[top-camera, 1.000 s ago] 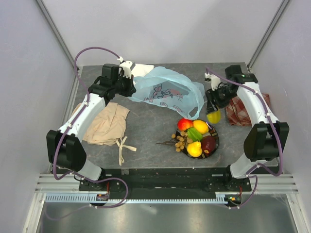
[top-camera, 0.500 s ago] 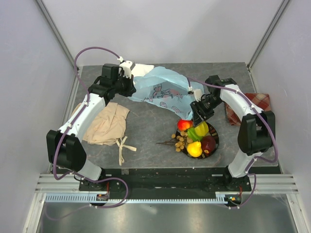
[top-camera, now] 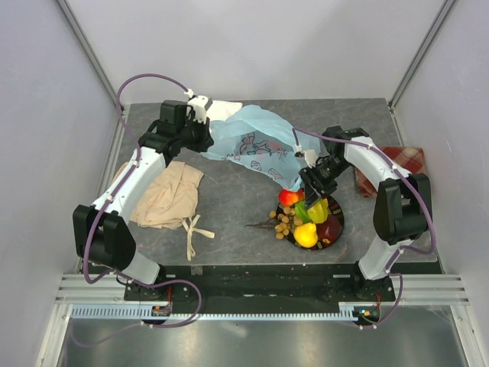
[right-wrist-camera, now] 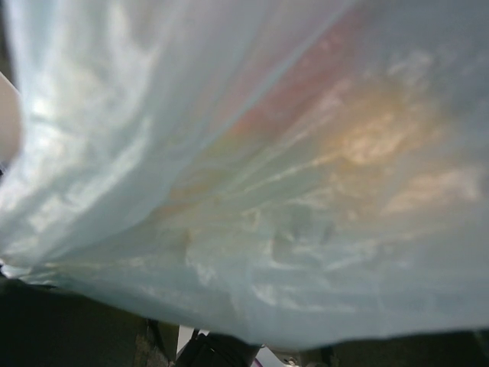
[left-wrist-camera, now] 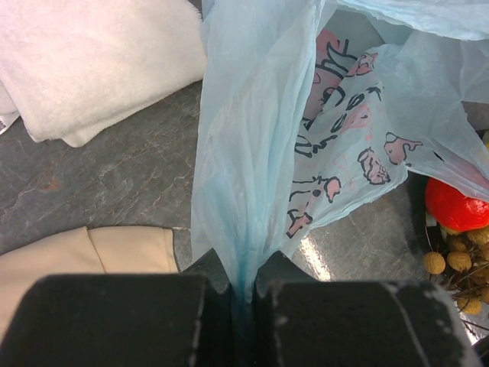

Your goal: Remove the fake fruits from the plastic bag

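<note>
Placing step: left gripper (left-wrist-camera: 243, 289) pinches the bag (left-wrist-camera: 256, 145). Right gripper (top-camera: 314, 189), grip unreadable, hangs over the fruits (top-camera: 306, 235) on the plate (top-camera: 341, 217). Next: a clear release there.

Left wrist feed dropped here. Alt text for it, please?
The left gripper, shut, pinches a gathered fold of the light-blue plastic bag, whose pink-and-dark printed side spreads away. A folded white cloth lies upper left, a beige cloth lower left; a red apple and tan berry cluster show at the right edge.

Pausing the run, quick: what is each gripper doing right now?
Left gripper: shut on the plastic bag.
Right gripper: cannot be told; the bag veils its fingers.
</note>
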